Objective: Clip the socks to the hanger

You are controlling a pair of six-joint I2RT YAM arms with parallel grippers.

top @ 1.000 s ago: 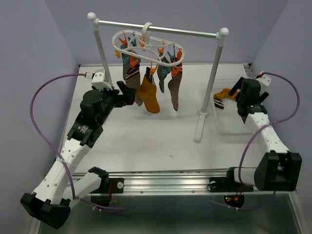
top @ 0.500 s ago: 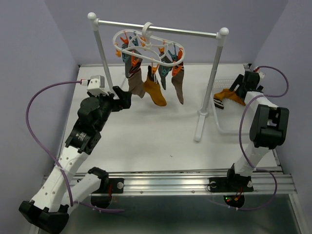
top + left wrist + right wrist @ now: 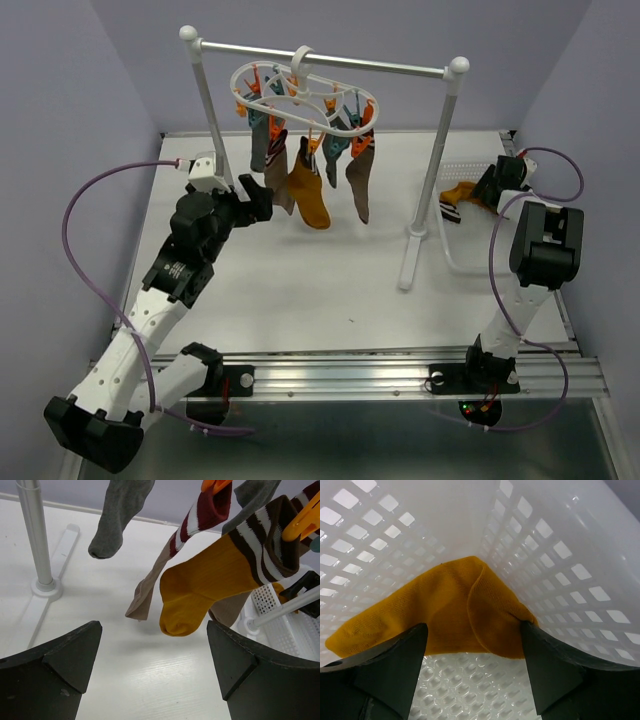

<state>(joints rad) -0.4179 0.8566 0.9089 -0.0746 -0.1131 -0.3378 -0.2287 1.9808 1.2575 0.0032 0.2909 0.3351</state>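
The white table (image 3: 300, 290) carries a two-post rack (image 3: 330, 58) toward 12 o'clock; the hanger (image 3: 305, 95) hooks over the rack's crossbar, and hanging socks (image 3: 308, 195) dangle from its orange and teal clips; a white mesh basket (image 3: 470, 165) sits at about 2 o'clock.

The left gripper (image 3: 262, 200) hovers at 10 o'clock, near the hanging socks but apart from them; its jaws are spread wide, released, grasping nothing.

The right gripper (image 3: 472, 630) reaches down into the basket; its jaws stand apart, one finger on each side of a loose mustard sock (image 3: 445, 610) lying against the mesh wall; the finger at 3 o'clock touches the sock's folded edge; the sock is not pinched.

The mustard sock's striped cuff (image 3: 448, 212) lies at the basket's 9 o'clock side; whether it is inside the basket I cannot tell.
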